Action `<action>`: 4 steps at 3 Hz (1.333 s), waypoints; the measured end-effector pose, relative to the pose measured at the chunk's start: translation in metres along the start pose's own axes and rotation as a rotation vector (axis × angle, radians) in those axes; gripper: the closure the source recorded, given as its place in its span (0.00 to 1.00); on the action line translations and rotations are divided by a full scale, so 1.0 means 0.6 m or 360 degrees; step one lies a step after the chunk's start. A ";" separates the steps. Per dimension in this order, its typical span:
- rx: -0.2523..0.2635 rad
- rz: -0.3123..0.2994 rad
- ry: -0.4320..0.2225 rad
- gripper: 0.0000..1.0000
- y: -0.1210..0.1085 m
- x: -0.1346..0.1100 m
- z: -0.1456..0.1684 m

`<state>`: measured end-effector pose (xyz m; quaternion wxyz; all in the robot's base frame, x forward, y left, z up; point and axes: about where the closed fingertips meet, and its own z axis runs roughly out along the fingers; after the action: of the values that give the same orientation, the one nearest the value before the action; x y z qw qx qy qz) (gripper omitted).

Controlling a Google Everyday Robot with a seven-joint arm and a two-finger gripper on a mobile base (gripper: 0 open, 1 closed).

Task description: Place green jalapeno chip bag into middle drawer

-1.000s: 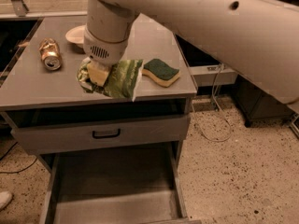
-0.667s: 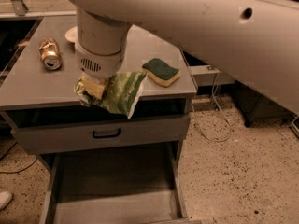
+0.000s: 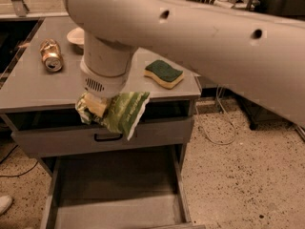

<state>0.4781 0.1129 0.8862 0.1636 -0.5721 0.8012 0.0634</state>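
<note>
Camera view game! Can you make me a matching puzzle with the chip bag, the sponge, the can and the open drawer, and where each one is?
Things:
1. green jalapeno chip bag
2. sponge
3. can
4. middle drawer

Places:
A. pulled open, lowest in the picture
B. lying on its side, on the left of the tabletop
C. held in the gripper, at the tabletop's front edge
D. on the right of the tabletop

Pairs: 1-C, 2-D, 3-B, 4-A
</note>
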 end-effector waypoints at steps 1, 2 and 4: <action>-0.0197 0.0168 -0.0056 1.00 0.082 0.026 0.093; -0.0387 0.0275 -0.0054 1.00 0.158 0.045 0.199; -0.0443 0.0308 -0.0088 1.00 0.178 0.061 0.241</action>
<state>0.3947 0.1576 0.7290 0.0978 -0.5074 0.8312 0.2049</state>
